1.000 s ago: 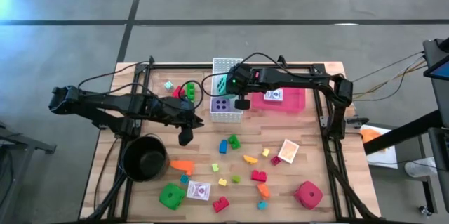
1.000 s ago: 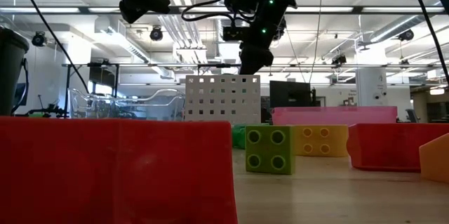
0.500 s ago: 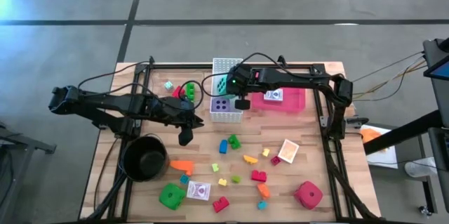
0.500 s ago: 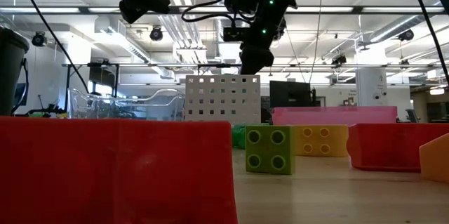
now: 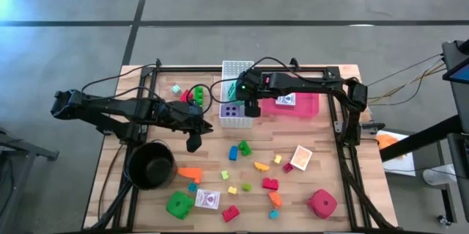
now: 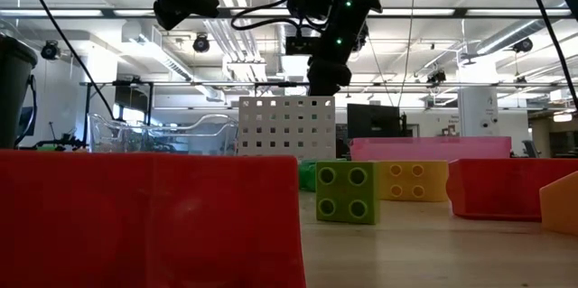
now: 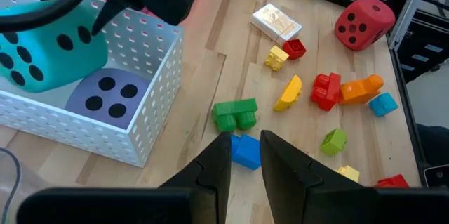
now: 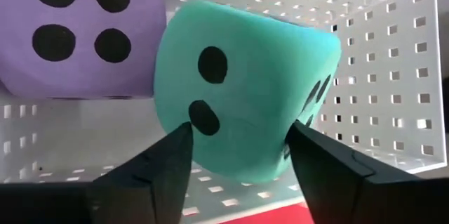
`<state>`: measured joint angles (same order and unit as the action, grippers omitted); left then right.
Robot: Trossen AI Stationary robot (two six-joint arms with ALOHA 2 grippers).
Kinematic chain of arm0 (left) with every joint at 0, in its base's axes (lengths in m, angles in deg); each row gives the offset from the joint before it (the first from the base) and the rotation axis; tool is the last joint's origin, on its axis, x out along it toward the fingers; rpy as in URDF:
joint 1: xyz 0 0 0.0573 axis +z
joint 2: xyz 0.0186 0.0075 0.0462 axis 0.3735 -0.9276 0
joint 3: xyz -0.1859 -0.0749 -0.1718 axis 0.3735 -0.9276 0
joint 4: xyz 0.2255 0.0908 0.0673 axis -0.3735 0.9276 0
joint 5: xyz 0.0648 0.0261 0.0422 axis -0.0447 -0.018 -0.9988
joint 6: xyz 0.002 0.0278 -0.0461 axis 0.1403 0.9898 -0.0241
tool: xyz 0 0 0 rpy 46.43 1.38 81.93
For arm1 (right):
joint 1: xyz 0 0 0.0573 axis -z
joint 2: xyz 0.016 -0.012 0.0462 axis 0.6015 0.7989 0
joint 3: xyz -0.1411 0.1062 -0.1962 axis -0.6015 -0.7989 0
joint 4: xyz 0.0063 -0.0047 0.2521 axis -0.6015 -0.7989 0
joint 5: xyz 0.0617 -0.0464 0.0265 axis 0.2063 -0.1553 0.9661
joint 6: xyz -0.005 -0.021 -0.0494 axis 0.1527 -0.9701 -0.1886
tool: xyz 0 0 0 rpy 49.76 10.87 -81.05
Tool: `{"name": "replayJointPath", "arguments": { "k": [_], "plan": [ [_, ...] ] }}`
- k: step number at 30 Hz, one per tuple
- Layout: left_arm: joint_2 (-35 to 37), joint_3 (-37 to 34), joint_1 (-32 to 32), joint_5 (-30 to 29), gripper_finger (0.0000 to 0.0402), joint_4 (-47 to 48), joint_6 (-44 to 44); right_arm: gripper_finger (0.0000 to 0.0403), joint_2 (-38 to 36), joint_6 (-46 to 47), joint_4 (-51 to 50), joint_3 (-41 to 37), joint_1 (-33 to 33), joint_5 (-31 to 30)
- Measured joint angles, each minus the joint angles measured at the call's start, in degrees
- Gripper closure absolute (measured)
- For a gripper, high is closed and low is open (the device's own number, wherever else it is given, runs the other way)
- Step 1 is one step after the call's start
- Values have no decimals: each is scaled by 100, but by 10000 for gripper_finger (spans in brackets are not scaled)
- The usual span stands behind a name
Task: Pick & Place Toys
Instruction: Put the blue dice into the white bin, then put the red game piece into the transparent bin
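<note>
Right gripper point(image 8: 238, 157), fingers apart, straddles the soft teal foam die point(image 8: 245, 101) inside the white perforated plastic basket point(image 8: 365, 62); lifting straight up should clear it cleanly. Left gripper point(image 7: 244, 155) hovers nearly closed, empty.

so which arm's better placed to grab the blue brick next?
Left. The left gripper points toward the blue brick, while the right gripper is over the white basket with the teal die.
</note>
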<state>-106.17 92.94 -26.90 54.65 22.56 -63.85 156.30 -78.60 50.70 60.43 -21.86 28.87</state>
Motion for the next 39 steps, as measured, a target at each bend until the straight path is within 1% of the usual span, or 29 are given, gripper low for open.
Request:
{"name": "replayJointPath", "arguments": {
  "k": [4, 8, 19, 24, 27, 33, 37, 39],
  "plan": [
    [0, 0, 0, 0, 321, 0, 0, 146, 0, 9, 30, 0, 0, -11],
    [0, 0, 0, 0, 321, 0, 0, 133, 0, 34, 44, 0, 4, -34],
    [0, 0, 0, 0, 321, 2, 0, 131, -2, 63, 57, 6, 9, -74],
    [0, 0, 0, 2, 321, 2, 0, 131, -39, 233, 70, 11, 9, -74],
    [0, 0, 0, 0, 321, 2, 0, 131, -147, 442, 45, 11, -17, -45],
    [0, 0, 0, 0, 321, 0, -11, 131, -659, 1116, -176, 13, -186, 476],
    [0, 0, 0, 1, 321, 4, -8, 131, -1077, 2042, -610, 13, -469, 434],
    [0, 0, 0, 0, 321, 4, -8, 131, -1267, 2215, -952, 10, -698, 397]
  ]
}}
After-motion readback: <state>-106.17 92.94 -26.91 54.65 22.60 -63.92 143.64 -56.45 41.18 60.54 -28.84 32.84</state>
